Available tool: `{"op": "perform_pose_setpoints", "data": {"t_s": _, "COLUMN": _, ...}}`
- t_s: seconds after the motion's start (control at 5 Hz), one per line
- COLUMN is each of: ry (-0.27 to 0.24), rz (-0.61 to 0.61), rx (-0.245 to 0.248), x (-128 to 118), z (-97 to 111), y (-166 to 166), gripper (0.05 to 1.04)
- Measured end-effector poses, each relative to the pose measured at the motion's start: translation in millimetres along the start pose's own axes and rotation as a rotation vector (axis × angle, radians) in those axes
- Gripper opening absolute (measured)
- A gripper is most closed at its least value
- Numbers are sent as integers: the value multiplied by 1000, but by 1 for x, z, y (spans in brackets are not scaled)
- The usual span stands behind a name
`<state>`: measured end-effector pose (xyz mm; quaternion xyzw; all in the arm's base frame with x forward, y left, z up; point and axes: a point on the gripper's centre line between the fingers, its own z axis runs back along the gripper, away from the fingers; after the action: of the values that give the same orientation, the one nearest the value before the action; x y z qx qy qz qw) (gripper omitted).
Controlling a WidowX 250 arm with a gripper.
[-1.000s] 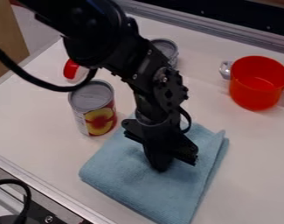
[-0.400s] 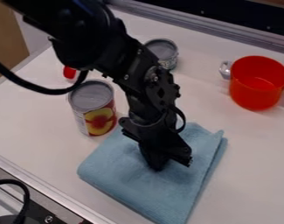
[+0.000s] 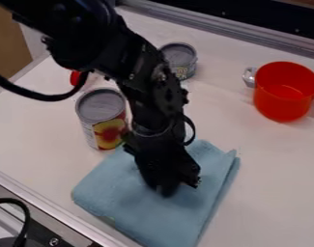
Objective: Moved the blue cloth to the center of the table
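Note:
The black gripper (image 3: 162,190) points down onto the middle of the blue cloth (image 3: 130,207), shut on the cloth, with its tips dark against the fabric. The folded cloth lies on the table at the lower middle of the view. Its left corner is close to the table's front edge, and its right side shows a second layer. The arm hides part of the cloth's upper side.
A can with a fruit label (image 3: 102,118) stands just behind the cloth's upper left, close to the arm. Behind the arm is a smaller can (image 3: 179,60). A red pot (image 3: 285,91) sits at the right, and a red object (image 3: 75,77) lies at upper left.
Gripper and arm have shifted left and slightly toward the front edge. The blue cloth has slid the same way with the gripper, while the cans and pot have kept their places.

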<state>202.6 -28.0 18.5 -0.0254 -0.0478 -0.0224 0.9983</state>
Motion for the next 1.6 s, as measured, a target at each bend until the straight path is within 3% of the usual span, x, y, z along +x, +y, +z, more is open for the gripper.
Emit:
{"op": "perform_pose_setpoints", "data": {"t_s": 0.2, "ry": 22, "rz": 1, "rx": -19, "x": 4, "z": 17, "y": -4, "gripper": 717}}
{"op": "perform_pose_setpoints", "data": {"t_s": 0.4, "ry": -8, "rz": 3, "rx": -61, "x": 9, "z": 40, "y": -9, "gripper": 965}}
{"op": "perform_pose_setpoints", "data": {"t_s": 0.6, "ry": -51, "rz": -15, "rx": -122, "x": 14, "z": 60, "y": -12, "gripper": 999}}
{"op": "perform_pose_setpoints", "data": {"t_s": 0.8, "ry": -77, "rz": -59, "rx": -149, "x": 19, "z": 68, "y": -16, "gripper": 999}}
{"op": "perform_pose_setpoints", "data": {"t_s": 1.0, "ry": -61, "rz": -72, "rx": -187, "x": 21, "z": 76, "y": -20, "gripper": 999}}
{"op": "perform_pose_setpoints", "data": {"t_s": 1.2, "ry": -66, "rz": -88, "rx": -137, "x": 30, "z": 65, "y": -18, "gripper": 999}}
{"op": "perform_pose_setpoints", "data": {"t_s": 1.4, "ry": -113, "rz": -140, "rx": -72, "x": 49, "z": 56, "y": -16, "gripper": 999}}
{"op": "perform_pose_setpoints", "data": {"t_s": 1.6, "ry": -187, "rz": -191, "rx": -58, "x": 70, "z": 56, "y": -15, "gripper": 999}}
